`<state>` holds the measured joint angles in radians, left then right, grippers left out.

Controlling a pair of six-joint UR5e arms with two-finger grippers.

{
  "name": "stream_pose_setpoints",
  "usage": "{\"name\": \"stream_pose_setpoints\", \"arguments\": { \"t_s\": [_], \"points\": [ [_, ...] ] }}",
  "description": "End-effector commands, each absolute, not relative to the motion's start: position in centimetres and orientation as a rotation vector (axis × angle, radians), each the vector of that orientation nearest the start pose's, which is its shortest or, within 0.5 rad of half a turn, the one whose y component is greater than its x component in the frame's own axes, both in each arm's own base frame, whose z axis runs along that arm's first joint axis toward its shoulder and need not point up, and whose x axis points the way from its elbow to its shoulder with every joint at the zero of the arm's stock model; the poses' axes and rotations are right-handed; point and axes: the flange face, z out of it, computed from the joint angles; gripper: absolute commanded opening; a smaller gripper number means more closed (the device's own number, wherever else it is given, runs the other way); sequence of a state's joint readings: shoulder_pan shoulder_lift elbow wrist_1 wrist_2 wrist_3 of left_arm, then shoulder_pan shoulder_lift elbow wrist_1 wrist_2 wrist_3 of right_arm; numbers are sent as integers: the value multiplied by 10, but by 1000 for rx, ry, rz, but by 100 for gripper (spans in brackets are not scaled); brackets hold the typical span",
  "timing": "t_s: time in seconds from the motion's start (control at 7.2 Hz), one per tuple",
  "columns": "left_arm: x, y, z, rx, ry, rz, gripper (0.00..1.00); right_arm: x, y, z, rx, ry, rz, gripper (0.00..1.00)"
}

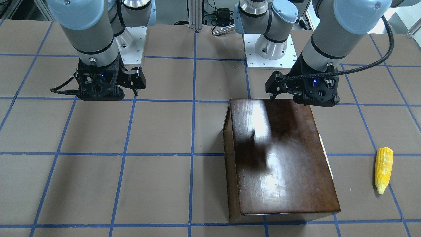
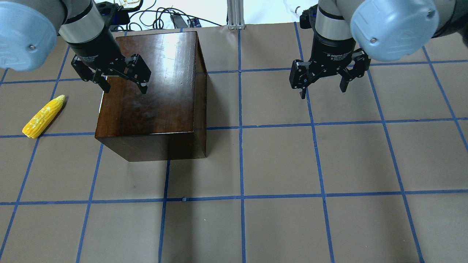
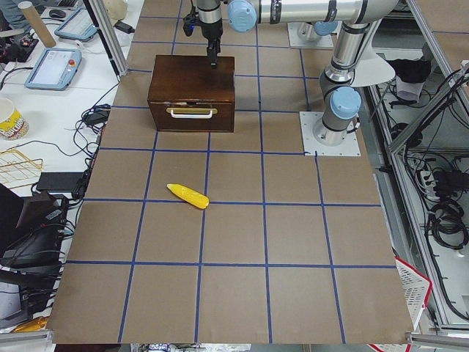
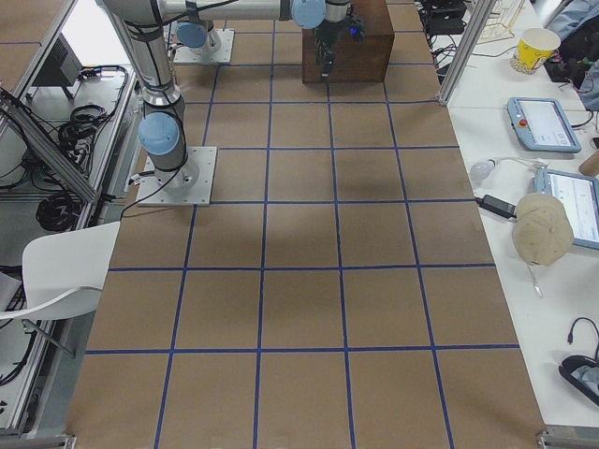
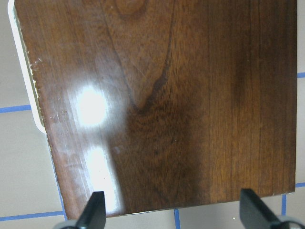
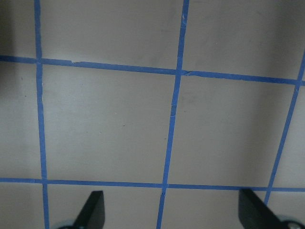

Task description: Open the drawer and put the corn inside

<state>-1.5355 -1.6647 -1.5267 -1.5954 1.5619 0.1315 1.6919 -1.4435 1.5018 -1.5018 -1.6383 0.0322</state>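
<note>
L gripper [image 2: 124,87] hangs over the box [image 2: 153,102] top, near the edge on the robot's side. Its fingers are spread wide w/ nothing between them. R gripper [image 2: 323,91] hovers above the table [image 2: 278,160] w/ its blue tape grid, well apart from the box, fingers likewise wide & empty. Drawer [image 3: 192,123] sits pushed in, dark front facing robot's left, pale handle [image 3: 190,110] across it. Corn [image 2: 44,117] lies on the table on that same side, apart from the box, narrow end pointing away from robot. Side bench: tablet [image 4: 543,123], paper cup [image 4: 538,47], cap [image 4: 543,229].
</note>
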Motion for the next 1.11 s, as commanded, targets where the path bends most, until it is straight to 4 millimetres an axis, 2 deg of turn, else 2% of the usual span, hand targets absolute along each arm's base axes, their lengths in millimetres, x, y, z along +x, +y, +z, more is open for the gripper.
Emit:
{"name": "stream_pose_setpoints", "arguments": {
  "t_s": [0.0,0.56,0.97],
  "points": [
    [-115,-529,458,152,3150,120,100,190,-513,450,-150,3209,196,100],
    [-117,-527,461,171,3150,98,100,190,-513,450,-150,3209,196,100],
    [-114,-532,456,162,3148,115,100,190,-513,450,-150,3209,196,100]
  ]
}}
